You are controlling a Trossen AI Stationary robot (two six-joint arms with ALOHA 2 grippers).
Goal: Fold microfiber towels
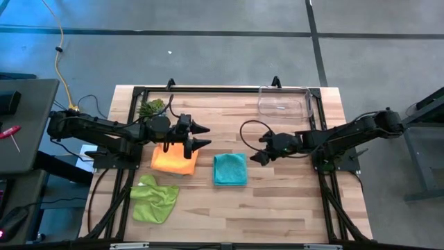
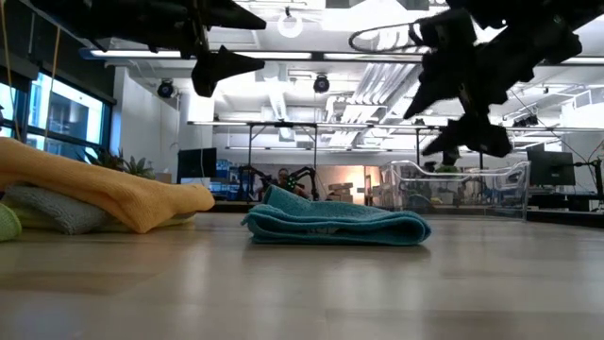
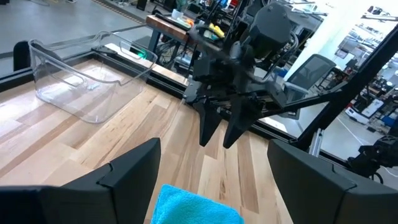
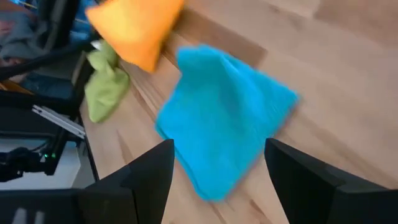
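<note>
A folded teal towel [image 1: 229, 169] lies flat at the table's middle; it also shows in the low view [image 2: 335, 225] and the right wrist view [image 4: 224, 118]. A folded orange towel [image 1: 175, 160] lies to its left, resting on a grey towel [image 2: 52, 212]. A crumpled lime green towel [image 1: 154, 198] lies near the front left. The yellow towel's edge shows under the orange and grey towels. My left gripper [image 1: 201, 137] is open and empty, raised over the orange towel's far right corner. My right gripper [image 1: 258, 148] is open and empty, raised just right of the teal towel.
A clear plastic bin [image 1: 284, 101] stands at the far right of the table. A small green spiky plant [image 1: 151, 107] sits at the far left. A black frame [image 1: 222, 89] runs along the table's edges. Bare wood lies in front of the teal towel.
</note>
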